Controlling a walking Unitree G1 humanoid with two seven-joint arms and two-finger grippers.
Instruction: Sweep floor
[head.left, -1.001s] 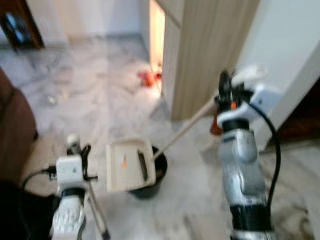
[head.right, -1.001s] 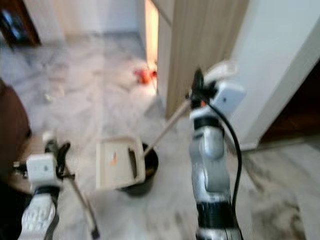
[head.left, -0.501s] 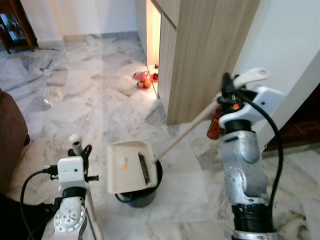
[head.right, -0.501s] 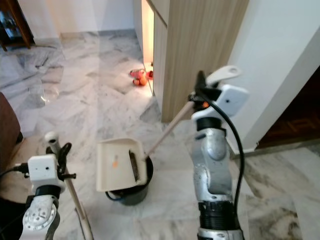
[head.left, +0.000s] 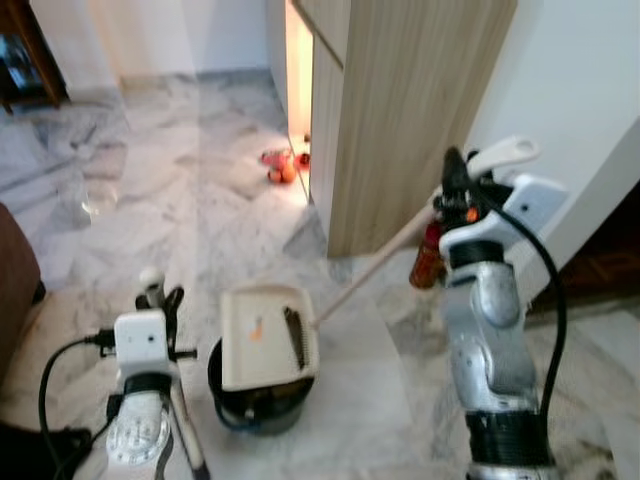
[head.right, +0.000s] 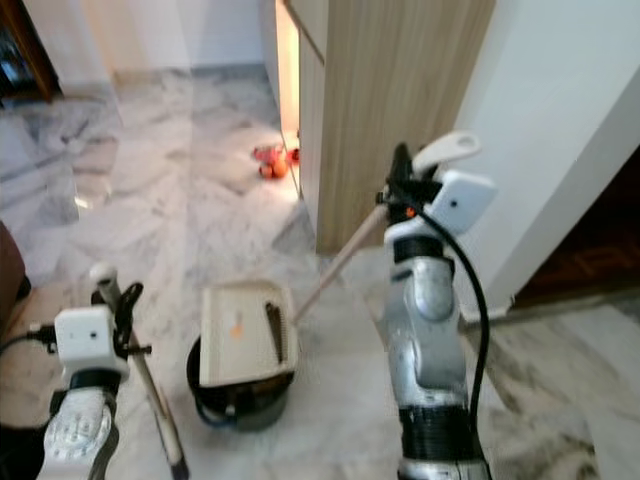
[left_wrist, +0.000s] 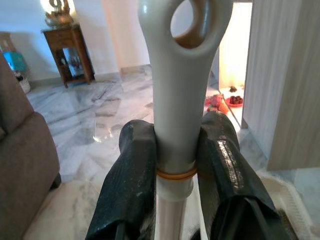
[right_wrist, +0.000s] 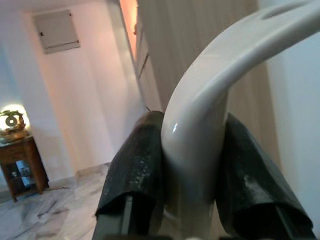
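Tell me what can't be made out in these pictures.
- Inside of the black bin: hidden under the dustpan, eye views.
- Broom head: cut off by the bottom edge, eye views.
- Red and orange things by the cabinet: too small and blurred to identify.

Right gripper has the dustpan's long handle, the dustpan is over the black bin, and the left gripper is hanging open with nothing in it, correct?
Not quite. The left gripper is not empty: the left wrist view shows its fingers shut on a pale broom handle. The rest holds: the right gripper grips the dustpan handle, and the dustpan sits over the black bin.
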